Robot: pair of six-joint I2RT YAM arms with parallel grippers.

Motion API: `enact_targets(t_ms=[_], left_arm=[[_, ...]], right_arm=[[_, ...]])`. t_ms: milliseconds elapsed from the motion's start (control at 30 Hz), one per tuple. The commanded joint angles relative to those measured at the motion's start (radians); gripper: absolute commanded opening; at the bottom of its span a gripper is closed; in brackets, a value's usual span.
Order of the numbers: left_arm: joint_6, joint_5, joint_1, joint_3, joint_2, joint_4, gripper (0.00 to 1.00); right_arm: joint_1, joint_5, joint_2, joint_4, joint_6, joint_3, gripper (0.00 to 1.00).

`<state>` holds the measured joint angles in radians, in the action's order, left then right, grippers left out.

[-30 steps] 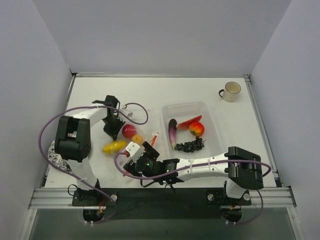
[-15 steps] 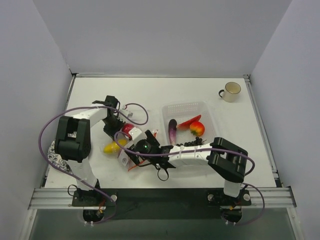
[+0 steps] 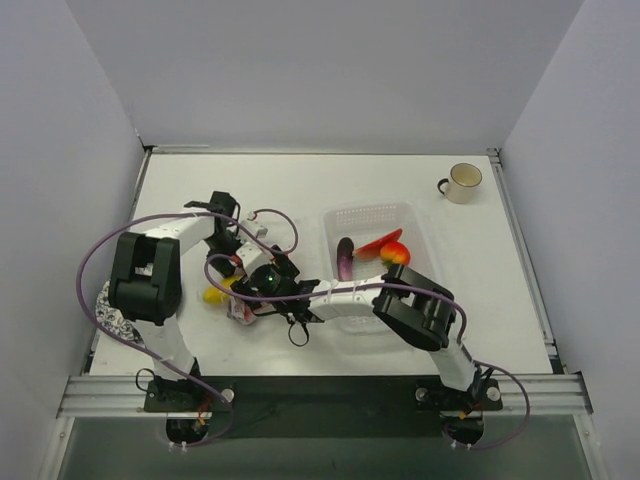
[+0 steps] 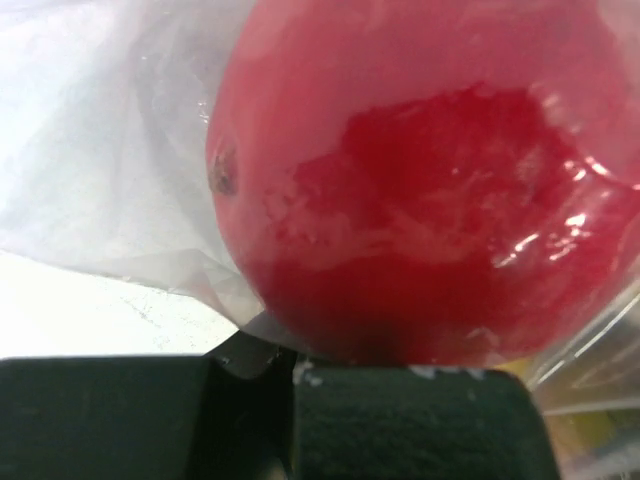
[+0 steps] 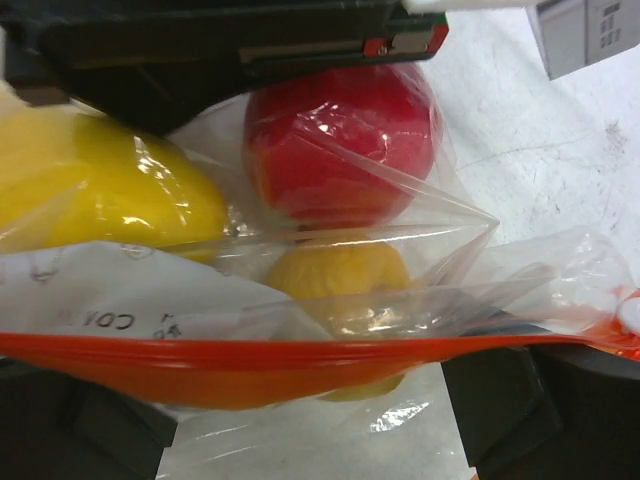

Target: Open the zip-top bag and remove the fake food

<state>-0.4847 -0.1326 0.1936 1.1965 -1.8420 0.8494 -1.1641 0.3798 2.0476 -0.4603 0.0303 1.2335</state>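
The zip-top bag lies left of centre, its orange-red zip strip running across the right wrist view. Inside the bag are pieces of fake food: a red round fruit, a large yellow piece and a small yellow one. My right gripper is open, its fingers standing wide on either side of the bag's mouth. My left gripper is shut on the bag's film just below the red fruit. From above, the right gripper covers most of the bag, with the left gripper behind it.
A white mesh basket right of centre holds a purple eggplant, a red chili and a red-orange fruit. A cream mug stands at the back right. My right arm reaches across in front of the basket.
My right arm has swung left and away from me, up to the bag, and its jaws have spread a little wider. The left arm has stayed put, but the bag's open side has been pushed to the left.
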Motion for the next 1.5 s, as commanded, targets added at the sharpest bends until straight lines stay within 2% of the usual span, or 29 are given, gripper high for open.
enact_targets(t_ms=[0, 100, 233, 267, 300, 333, 400, 633, 800, 900, 1067, 1133, 1200, 1300, 1333, 1367, 1467], left_arm=[[-0.045, -0.032, 0.000, -0.026, 0.024, 0.045, 0.00], [-0.046, -0.029, 0.000, -0.031, 0.023, 0.043, 0.00], [-0.040, -0.029, -0.005, -0.034, 0.018, 0.031, 0.00], [-0.038, -0.025, -0.006, -0.041, 0.017, 0.025, 0.00], [-0.035, -0.016, -0.011, -0.043, 0.017, 0.019, 0.00], [-0.034, -0.010, -0.014, -0.048, 0.007, 0.008, 0.00], [-0.029, 0.001, -0.025, -0.049, -0.003, 0.002, 0.00], [-0.011, -0.006, -0.060, 0.028, -0.004, 0.054, 0.00], [0.008, 0.001, -0.060, 0.063, 0.020, 0.077, 0.00], [0.017, -0.004, -0.054, 0.071, 0.024, 0.083, 0.00], [0.028, -0.022, -0.033, 0.072, 0.052, 0.094, 0.00], [0.031, -0.033, -0.025, 0.072, 0.070, 0.103, 0.00], [0.031, -0.042, -0.020, 0.066, 0.088, 0.106, 0.00], [0.029, -0.055, -0.020, 0.060, 0.102, 0.111, 0.00], [0.028, -0.058, -0.019, 0.058, 0.105, 0.112, 0.00], [0.026, -0.065, -0.020, 0.057, 0.110, 0.115, 0.00], [0.017, -0.068, -0.019, 0.040, 0.125, 0.109, 0.00]], right_arm=[[0.027, 0.024, 0.029, -0.025, -0.012, 0.031, 0.97], [0.034, -0.016, 0.025, -0.021, 0.025, 0.002, 0.89], [0.029, -0.059, -0.022, -0.015, 0.052, -0.049, 0.64], [0.023, -0.061, -0.042, -0.015, 0.065, -0.066, 0.50], [0.017, -0.059, -0.065, -0.018, 0.068, -0.083, 0.40], [0.006, -0.053, -0.126, -0.018, 0.069, -0.121, 0.18], [-0.031, 0.008, -0.193, -0.018, 0.068, -0.155, 0.07], [-0.127, 0.140, -0.539, 0.104, 0.040, -0.249, 0.08], [-0.131, 0.249, -0.818, 0.227, 0.101, -0.368, 0.08], [-0.085, 0.353, -0.953, 0.326, 0.180, -0.434, 0.06], [0.030, 0.363, -1.023, 0.459, 0.308, -0.473, 0.04], [0.050, 0.364, -0.988, 0.544, 0.333, -0.454, 0.07], [0.078, 0.334, -0.919, 0.615, 0.364, -0.422, 0.14], [0.098, 0.341, -0.824, 0.711, 0.414, -0.344, 0.65], [0.101, 0.346, -0.807, 0.729, 0.422, -0.307, 0.96], [0.101, 0.356, -0.791, 0.742, 0.427, -0.293, 1.00], [0.093, 0.360, -0.767, 0.752, 0.402, -0.234, 1.00]])
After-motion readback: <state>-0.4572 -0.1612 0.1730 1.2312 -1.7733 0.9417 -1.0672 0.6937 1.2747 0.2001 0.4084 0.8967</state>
